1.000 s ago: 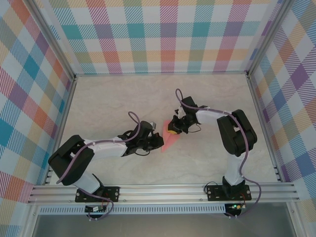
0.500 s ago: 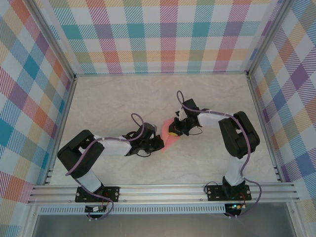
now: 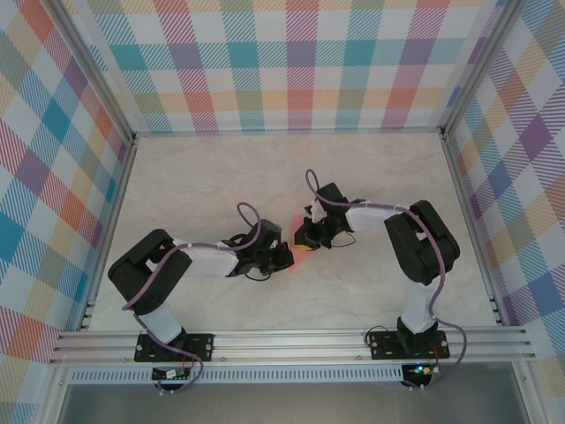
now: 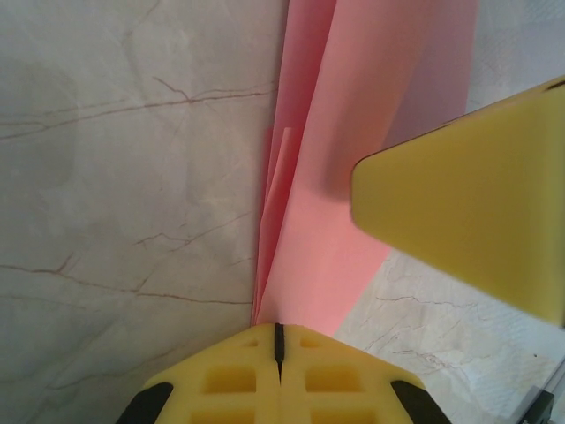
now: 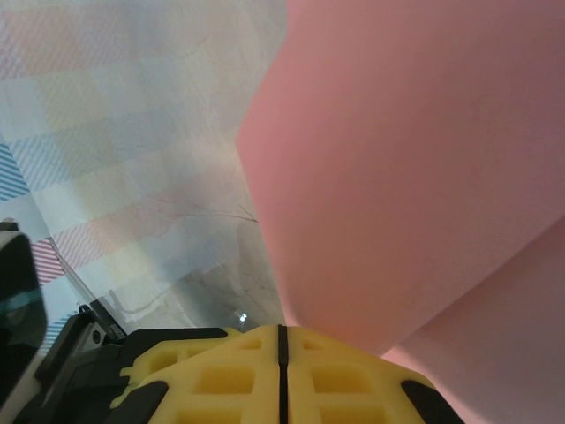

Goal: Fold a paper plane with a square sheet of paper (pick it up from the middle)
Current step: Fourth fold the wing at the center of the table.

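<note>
Since a second ago my right wrist has slid toward 7 o'clock in the overhead view and my left arm has bunched up closer behind its gripper. Less pink shows between them now. The thin salmon-pink paper sheet [image 3: 303, 257], folded into a narrow layered wedge, sits near the middle of the pale marble-patterned table [image 3: 203, 185], and part of it seems raised off the surface.

My left gripper [image 4: 278, 340] is clamped on the wedge's narrow end from about 8 o'clock, jaws pressed flat together with the paper running out of their seam. My right gripper [image 5: 281, 334] is shut over the same paper from about 1 o'clock. One of its yellow foam fingers [image 4: 468, 212] hangs over the paper's edge at 3 o'clock in my left wrist view.

My worry is a tight grip and a shut gripper so close together on such thin stock. If I pull or twist unevenly, I expect a tear or a stray crease. The layers along the 9 o'clock edge look slightly splayed, so pressing down now could set a crooked fold.
</note>
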Motion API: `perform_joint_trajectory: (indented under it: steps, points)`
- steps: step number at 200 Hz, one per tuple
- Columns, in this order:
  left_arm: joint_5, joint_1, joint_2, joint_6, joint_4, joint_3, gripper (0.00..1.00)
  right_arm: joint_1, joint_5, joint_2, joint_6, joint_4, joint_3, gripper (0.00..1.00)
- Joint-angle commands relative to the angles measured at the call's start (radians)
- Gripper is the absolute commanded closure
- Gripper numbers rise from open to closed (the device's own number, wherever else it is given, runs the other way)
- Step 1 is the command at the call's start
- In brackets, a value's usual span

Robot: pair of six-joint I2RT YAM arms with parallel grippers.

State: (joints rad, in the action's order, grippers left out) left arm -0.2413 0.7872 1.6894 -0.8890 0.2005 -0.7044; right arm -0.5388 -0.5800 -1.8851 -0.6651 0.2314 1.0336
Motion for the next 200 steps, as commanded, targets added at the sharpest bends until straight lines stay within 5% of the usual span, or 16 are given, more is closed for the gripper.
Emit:
perform_joint_trajectory:
  steps: [1, 81, 200]
  points:
    - [0.034, 0.002, 0.006, 0.028, -0.099, -0.015, 1.00, -0.006, -0.003, -0.040, 0.036, 0.002, -0.024, 0.92]
    - [0.046, 0.022, 0.043, 0.070, -0.215, -0.017, 1.00, 0.008, 0.038, -0.106, 0.128, 0.055, 0.059, 0.93]
    - [0.020, 0.042, 0.092, 0.094, -0.229, -0.004, 1.00, 0.155, 0.040, -0.164, 0.212, 0.040, 0.179, 0.92]
